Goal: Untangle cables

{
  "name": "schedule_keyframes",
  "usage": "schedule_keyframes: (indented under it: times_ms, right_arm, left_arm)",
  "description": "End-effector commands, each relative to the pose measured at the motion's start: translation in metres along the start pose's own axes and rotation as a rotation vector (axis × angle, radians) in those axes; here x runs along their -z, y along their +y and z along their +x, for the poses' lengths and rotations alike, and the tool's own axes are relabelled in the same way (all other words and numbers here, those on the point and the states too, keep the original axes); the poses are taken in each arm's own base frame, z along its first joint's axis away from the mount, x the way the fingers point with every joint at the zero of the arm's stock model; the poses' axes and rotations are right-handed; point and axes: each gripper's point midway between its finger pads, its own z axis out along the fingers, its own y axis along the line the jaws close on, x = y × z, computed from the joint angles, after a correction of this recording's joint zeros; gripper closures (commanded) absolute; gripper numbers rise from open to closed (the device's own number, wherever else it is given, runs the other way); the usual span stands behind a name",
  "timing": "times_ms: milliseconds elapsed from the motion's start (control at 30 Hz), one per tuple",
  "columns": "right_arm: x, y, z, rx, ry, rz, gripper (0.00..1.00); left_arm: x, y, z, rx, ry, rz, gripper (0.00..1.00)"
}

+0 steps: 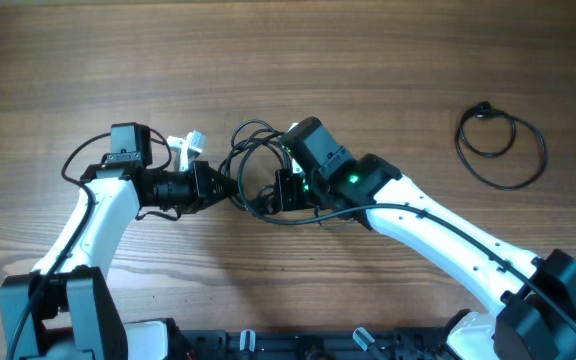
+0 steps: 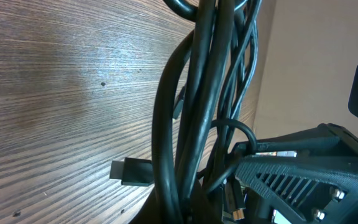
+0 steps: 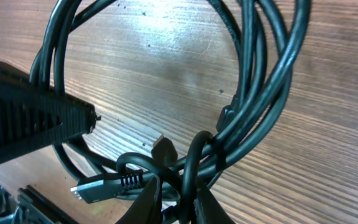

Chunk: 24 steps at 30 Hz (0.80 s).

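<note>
A tangle of thin black cables [image 1: 251, 160] lies mid-table between my two grippers. My left gripper [image 1: 224, 188] is shut on the bundle from the left; in the left wrist view the cables [image 2: 197, 99] run straight up out of its jaws [image 2: 194, 208], and a flat plug [image 2: 129, 171] sticks out to the left. My right gripper [image 1: 280, 190] meets the tangle from the right. In the right wrist view its fingers [image 3: 176, 183] pinch one upright strand [image 3: 188, 165] beside a plug end [image 3: 98, 185], with big loops [image 3: 253, 93] above.
One separate black cable [image 1: 503, 145] lies coiled at the far right of the wooden table [image 1: 368, 60]. A small white piece [image 1: 188, 143] sits just above the left gripper. The two grippers are very close together.
</note>
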Motion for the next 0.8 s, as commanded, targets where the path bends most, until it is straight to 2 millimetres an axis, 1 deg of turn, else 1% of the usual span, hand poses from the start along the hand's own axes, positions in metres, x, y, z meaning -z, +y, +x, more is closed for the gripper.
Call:
schedule_keyframes:
  times_ms: [0, 67, 200, 267, 300, 433, 500, 567, 633, 700, 767]
  right_arm:
    - [0.003, -0.011, -0.016, -0.063, -0.065, 0.057, 0.77]
    - [0.003, -0.014, -0.018, -0.089, -0.079, 0.074, 0.75]
    - [0.0, -0.02, -0.02, -0.119, -0.088, 0.101, 0.75]
    - [-0.006, -0.023, -0.016, -0.129, -0.069, 0.115, 0.75]
    - [-0.011, -0.026, -0.011, -0.162, -0.044, 0.122, 0.75]
    - [-0.014, -0.02, -0.006, -0.169, -0.011, 0.086, 0.79]
    - [-0.014, -0.02, -0.006, -0.169, -0.01, 0.086, 0.86]
    - [-0.014, -0.02, -0.006, -0.169, -0.011, 0.086, 0.96]
    - [-0.014, -0.017, -0.006, -0.165, -0.004, 0.074, 0.96]
    - [-0.012, -0.007, -0.004, -0.107, 0.017, 0.019, 0.96]
    - [-0.002, -0.001, -0.008, -0.094, 0.02, -0.036, 0.96]
  left_arm:
    - [-0.002, -0.005, 0.004, -0.023, 0.017, 0.038, 0.96]
    - [-0.002, -0.005, 0.004, -0.023, 0.017, 0.038, 0.96]
    - [-0.002, -0.005, 0.004, -0.022, 0.018, 0.038, 0.96]
    - [-0.002, -0.005, 0.004, -0.022, 0.017, 0.038, 0.96]
    - [-0.002, -0.005, 0.004, -0.023, 0.017, 0.038, 0.96]
    - [-0.002, -0.005, 0.004, -0.023, 0.017, 0.037, 0.96]
    - [-0.002, -0.005, 0.004, -0.026, 0.017, 0.036, 0.96]
    - [-0.002, -0.005, 0.004, -0.027, 0.016, 0.033, 0.96]
    - [-0.002, -0.003, 0.003, -0.027, 0.015, 0.023, 0.96]
    - [-0.002, -0.001, 0.003, -0.027, 0.014, 0.015, 0.96]
    - [-0.002, 0.001, 0.002, -0.03, 0.009, 0.0, 0.96]
